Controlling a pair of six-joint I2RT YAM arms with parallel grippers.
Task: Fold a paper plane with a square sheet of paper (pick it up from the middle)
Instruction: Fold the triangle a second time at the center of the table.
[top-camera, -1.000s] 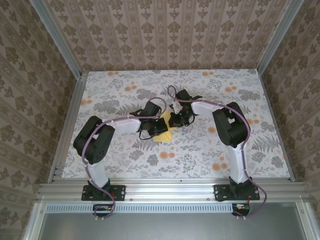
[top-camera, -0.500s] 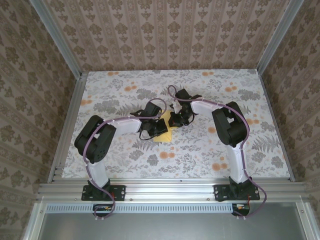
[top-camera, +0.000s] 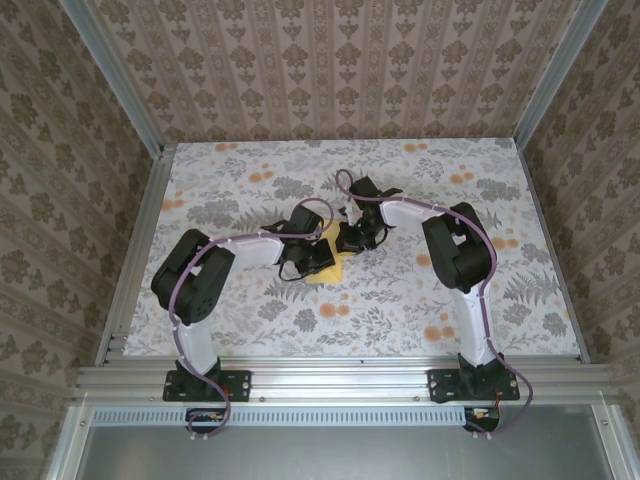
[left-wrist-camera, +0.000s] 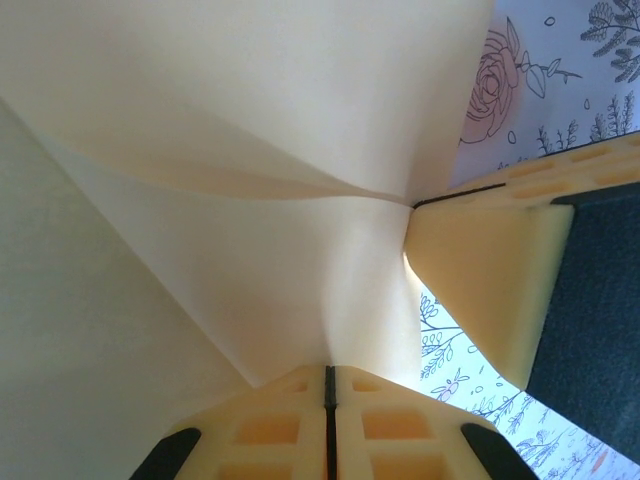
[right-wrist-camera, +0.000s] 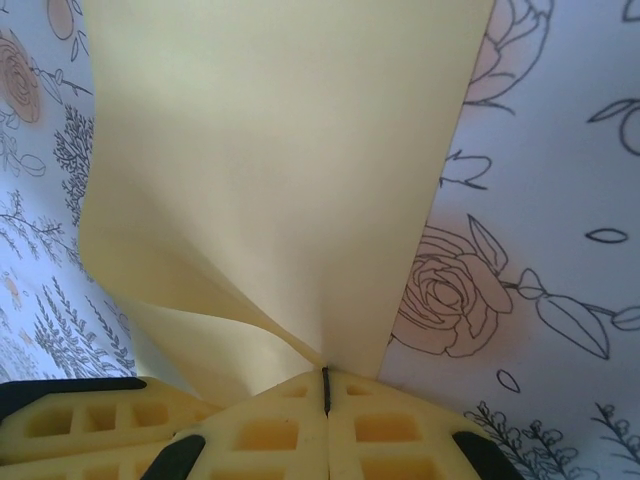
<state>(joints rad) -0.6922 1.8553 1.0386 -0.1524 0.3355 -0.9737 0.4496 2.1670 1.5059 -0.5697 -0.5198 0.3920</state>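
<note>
Left tool (left-wrist-camera: 330, 385) and right tool (right-wrist-camera: 325, 385) both pinch the square sheet of paper (top-camera: 330, 262), hardly moving; folding continues mid-table (top-camera: 400, 300).

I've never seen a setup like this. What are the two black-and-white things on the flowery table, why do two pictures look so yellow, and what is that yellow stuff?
Those are two robot arms, bolted at the table's near edge, seen from a camera above. The left gripper and right gripper meet over the flower-printed table. The two yellow pictures come from small cameras on each wrist, looking past that arm's own fingers. The yellow stuff is the square sheet of paper, partly folded. Both grippers are shut on it, each pinching it at a point where a crease runs in.
</note>
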